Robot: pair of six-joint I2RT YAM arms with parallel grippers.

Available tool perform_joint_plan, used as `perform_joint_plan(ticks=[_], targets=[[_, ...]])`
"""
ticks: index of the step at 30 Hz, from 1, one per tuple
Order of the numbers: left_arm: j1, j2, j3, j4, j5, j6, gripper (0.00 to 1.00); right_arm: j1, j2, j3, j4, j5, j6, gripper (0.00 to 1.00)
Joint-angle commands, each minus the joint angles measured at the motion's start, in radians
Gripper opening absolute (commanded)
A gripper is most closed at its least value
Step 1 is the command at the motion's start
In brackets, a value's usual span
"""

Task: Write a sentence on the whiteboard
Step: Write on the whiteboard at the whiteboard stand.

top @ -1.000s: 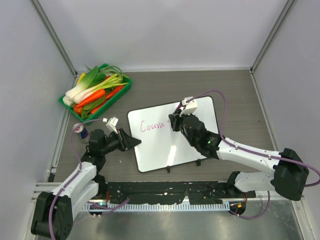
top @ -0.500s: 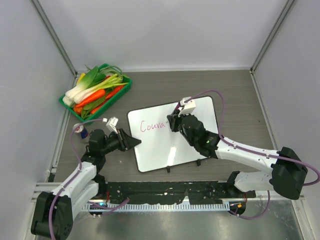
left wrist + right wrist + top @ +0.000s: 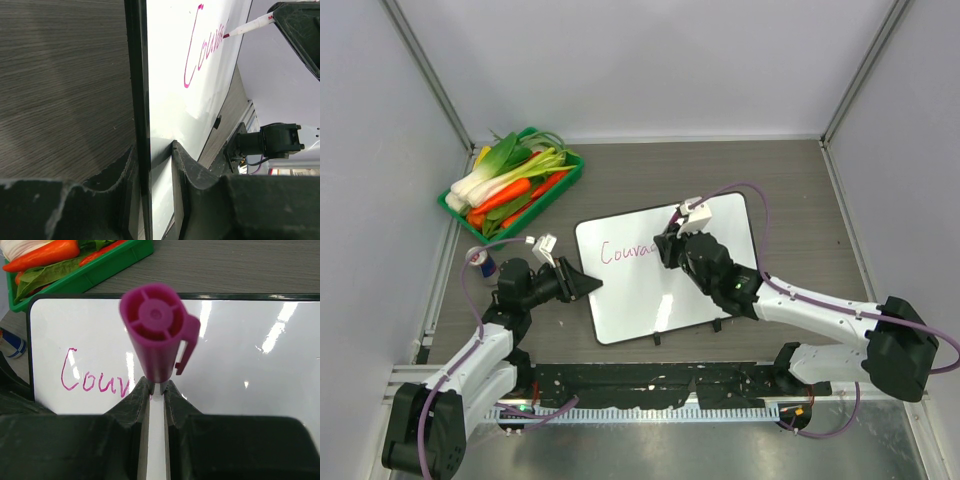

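Observation:
The whiteboard (image 3: 665, 270) is propped at a slant over the table, black-framed and glossy. Pink cursive reading roughly "Coura" (image 3: 625, 251) runs across its upper left; it also shows in the left wrist view (image 3: 202, 50) and the right wrist view (image 3: 95, 380). My left gripper (image 3: 585, 284) is shut on the board's left edge (image 3: 142, 125), one finger on each side. My right gripper (image 3: 665, 248) is shut on a magenta marker (image 3: 157, 342), held upright with its tip (image 3: 226, 35) on the board at the end of the writing. The marker's cap end faces the right wrist camera.
A green tray (image 3: 565, 182) of leeks, carrots and greens stands at the back left, also in the right wrist view (image 3: 100, 267). A small blue-and-red object (image 3: 487, 263) lies left of the left arm. Two black clips (image 3: 658, 340) sit on the board's near edge.
The right gripper has shifted slightly down with the marker. The last letter of the pink writing has grown a little. The left arm has not moved.

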Motion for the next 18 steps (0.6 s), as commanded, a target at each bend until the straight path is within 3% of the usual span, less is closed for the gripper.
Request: perform_joint_plan(ticks=[1,18], targets=[[0.000,0.005,0.004,0.036,-0.009,0.039,0.00,-0.004,-0.024,-0.012,0.005,0.017,0.006,0.01],[0.001,-0.001,0.002,0.035,-0.006,0.039,0.00,-0.014,0.008,0.037,0.011,0.093,0.002,0.02]])
